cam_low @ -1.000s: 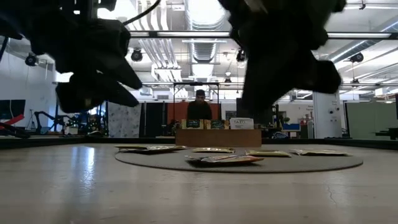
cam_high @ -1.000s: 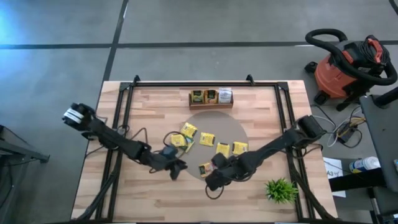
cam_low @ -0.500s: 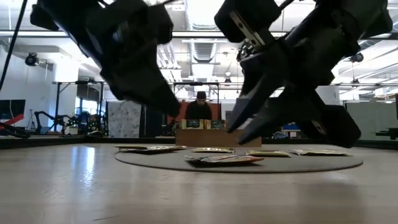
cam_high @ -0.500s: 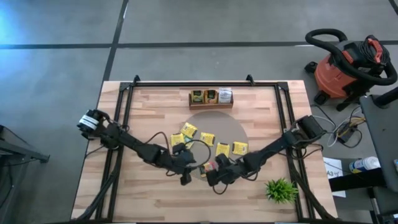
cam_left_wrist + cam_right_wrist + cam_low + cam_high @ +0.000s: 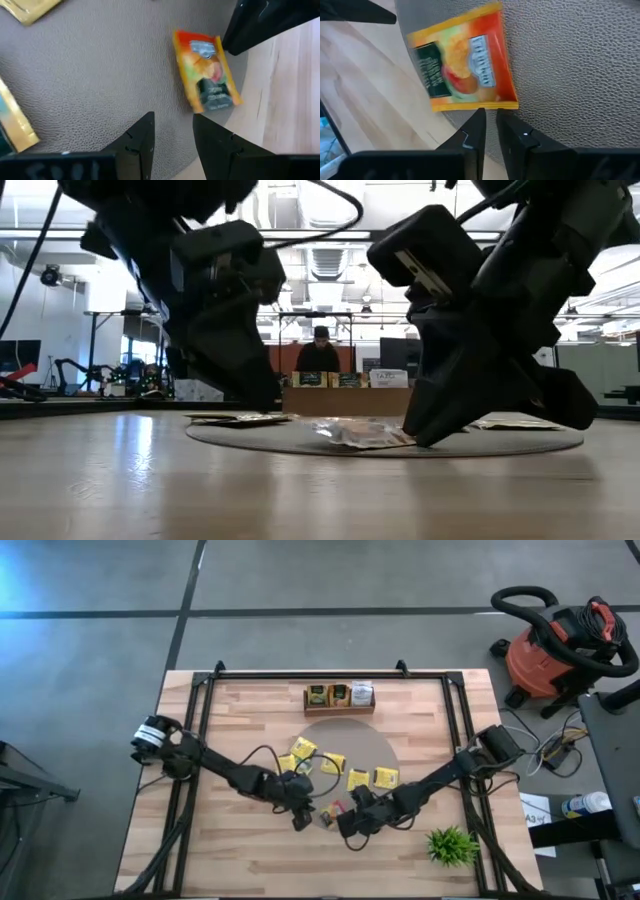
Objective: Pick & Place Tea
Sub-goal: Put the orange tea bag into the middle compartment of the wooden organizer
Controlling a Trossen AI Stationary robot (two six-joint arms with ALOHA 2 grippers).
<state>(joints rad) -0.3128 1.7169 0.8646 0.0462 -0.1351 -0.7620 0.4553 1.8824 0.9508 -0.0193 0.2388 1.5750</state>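
An orange-red tea packet (image 5: 328,811) is tipped up at the near edge of the round grey mat (image 5: 375,748), one corner over the wood. My right gripper (image 5: 490,114) points down at it, its fingers a narrow gap apart at the packet's yellow-bordered edge. My left gripper (image 5: 172,120) stands open over bare mat on the packet's other side (image 5: 207,70), holding nothing. Several yellow tea packets (image 5: 332,762) lie flat farther back on the mat. My right gripper slants down from the table's right, its fingertips (image 5: 479,116) at the middle of the packet's yellow-bordered edge (image 5: 487,105). The packet is tipped up off the mat, its edge between the fingers.
A wooden tray (image 5: 340,706) holding packets stands at the mat's far side. A small green plant (image 5: 450,845) sits near the table's right front. A black frame (image 5: 200,720) runs along the table's sides. A person (image 5: 321,355) stands behind the table.
My left gripper has gone toward the table's right edge and down, rolling as it went, and now stands close beside the orange-red packet. My right gripper has sunk to the mat at the packet's edge and tipped more steeply down.
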